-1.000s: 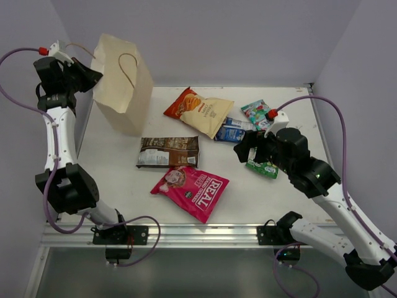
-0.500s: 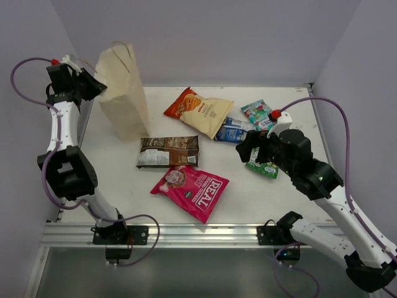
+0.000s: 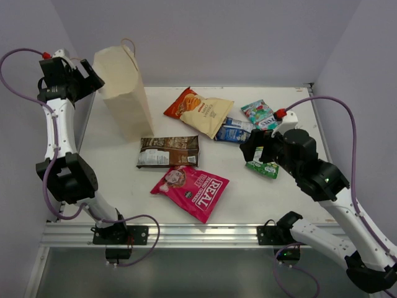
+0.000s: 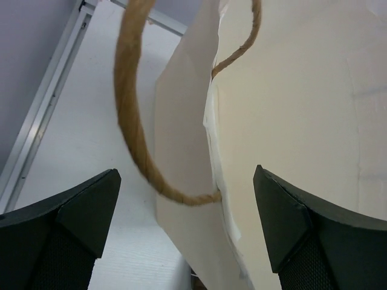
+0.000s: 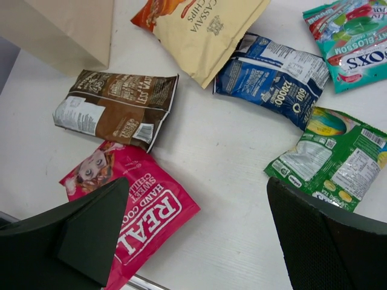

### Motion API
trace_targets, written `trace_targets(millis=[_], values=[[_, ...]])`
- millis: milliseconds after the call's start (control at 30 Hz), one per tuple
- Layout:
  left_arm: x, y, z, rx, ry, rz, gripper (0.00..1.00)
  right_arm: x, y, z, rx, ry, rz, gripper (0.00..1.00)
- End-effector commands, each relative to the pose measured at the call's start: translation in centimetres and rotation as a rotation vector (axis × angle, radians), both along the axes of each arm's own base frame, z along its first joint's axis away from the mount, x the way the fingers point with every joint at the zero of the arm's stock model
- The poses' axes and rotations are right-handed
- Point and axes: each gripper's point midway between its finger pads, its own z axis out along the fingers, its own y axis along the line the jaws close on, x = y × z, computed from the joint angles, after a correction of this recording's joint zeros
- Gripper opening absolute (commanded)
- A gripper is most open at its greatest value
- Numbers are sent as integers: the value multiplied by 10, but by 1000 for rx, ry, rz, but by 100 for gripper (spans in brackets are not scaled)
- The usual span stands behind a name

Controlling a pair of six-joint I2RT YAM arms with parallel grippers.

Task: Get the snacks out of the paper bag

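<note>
The cream paper bag (image 3: 121, 87) stands upright at the back left of the table. My left gripper (image 3: 87, 77) is open beside its top. In the left wrist view the open left gripper (image 4: 184, 181) has the bag's edge (image 4: 290, 121) and a twisted handle loop (image 4: 130, 109) between its spread fingers, gripping nothing. Several snacks lie flat on the table: pink REAL bag (image 3: 192, 189), brown pack (image 3: 169, 151), orange-and-cream chip bag (image 3: 200, 110), blue pack (image 3: 234, 131), green pack (image 3: 262, 166), teal-pink pack (image 3: 257, 112). My right gripper (image 3: 254, 149) hovers open and holds nothing.
The table's left metal rail (image 4: 42, 115) runs close beside the bag. Purple walls close in the back and both sides. The right wrist view has the right gripper (image 5: 198, 187) above bare table between the pink bag (image 5: 139, 211) and the green pack (image 5: 329, 157).
My left gripper has gone from shut to wide open and let go of the bag's top edge. The bag has turned and now stands upright. The right arm has hardly moved.
</note>
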Motion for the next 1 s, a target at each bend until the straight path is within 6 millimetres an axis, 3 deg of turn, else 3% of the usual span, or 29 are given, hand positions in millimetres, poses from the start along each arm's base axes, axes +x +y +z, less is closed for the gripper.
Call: trace_targets(millis=[0, 100, 200, 233, 267, 300, 333, 367, 400, 433, 500, 600, 800, 967], values=[[-27, 2, 59, 92, -79, 33, 100, 0, -7, 37, 29, -78, -23, 99], [-45, -5, 81, 99, -106, 32, 100, 0, -12, 54, 41, -107, -45, 99], [-76, -14, 111, 123, -157, 43, 100, -1, -26, 76, 57, -164, -108, 99], [-86, -17, 116, 130, -173, 45, 100, -1, -31, 83, 45, -191, -118, 99], [-94, -19, 106, 129, -156, 44, 100, -4, -38, 98, 56, -228, -133, 99], [-115, -26, 125, 158, -216, 49, 100, -4, -43, 105, 37, -259, -140, 99], [-126, -31, 130, 168, -239, 48, 100, -4, -51, 116, 30, -296, -172, 99], [-133, -38, 118, 174, -229, 34, 100, -6, -58, 130, 47, -351, -194, 99], [-153, -56, 140, 218, -308, 0, 100, -7, -66, 137, 23, -393, -210, 99], [-162, -65, 144, 233, -328, -20, 100, -9, -71, 145, 15, -432, -220, 99], [-186, -86, 148, 299, -354, -73, 100, -15, -91, 167, -3, -519, -277, 99], [-209, -91, 132, 362, -325, -94, 100, -26, -116, 189, -27, -585, -356, 99], [-229, -97, 128, 343, -345, -100, 100, -55, -155, 223, -36, -728, -456, 99], [-238, -95, 160, 363, -411, -74, 100, -75, -176, 237, -28, -798, -499, 99]])
